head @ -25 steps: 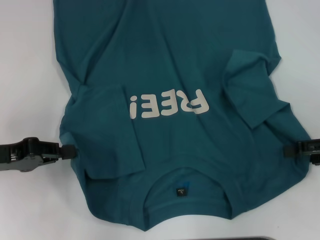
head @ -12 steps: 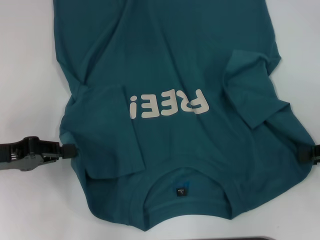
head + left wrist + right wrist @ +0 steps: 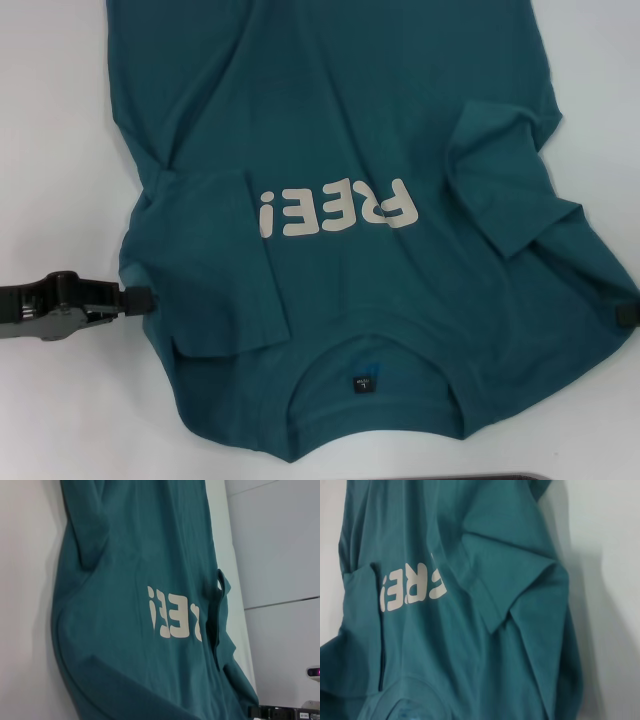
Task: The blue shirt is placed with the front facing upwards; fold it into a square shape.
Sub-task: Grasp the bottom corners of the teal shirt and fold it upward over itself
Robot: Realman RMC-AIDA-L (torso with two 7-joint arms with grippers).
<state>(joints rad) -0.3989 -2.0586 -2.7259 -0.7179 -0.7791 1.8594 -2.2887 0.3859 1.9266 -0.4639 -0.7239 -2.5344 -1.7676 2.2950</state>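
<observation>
White tabletop [image 3: 50, 120] carries the blue shirt [image 3: 340, 120], spread front-up with its round collar [image 3: 370, 400] at the near edge and the body running away past the far limit of the head view, so the hem is cut off. Both short sleeves are folded inward over the chest; the left one [image 3: 215, 260] lies beside the end of the pale block lettering [image 3: 335, 210], which reads upside down from the head camera. A small black label [image 3: 361, 383] sits inside the collar. The fabric is soft and matte, with shallow creases across the body. The left end effector [image 3: 140, 300] lies low at the shirt's left edge near the shoulder, its black tip touching the cloth — whether it is pinching the fabric I cannot tell. The right end effector [image 3: 627, 315] shows only as a dark sliver at the right border, beside the shirt's right shoulder edge — only its fingertips are in sight.
</observation>
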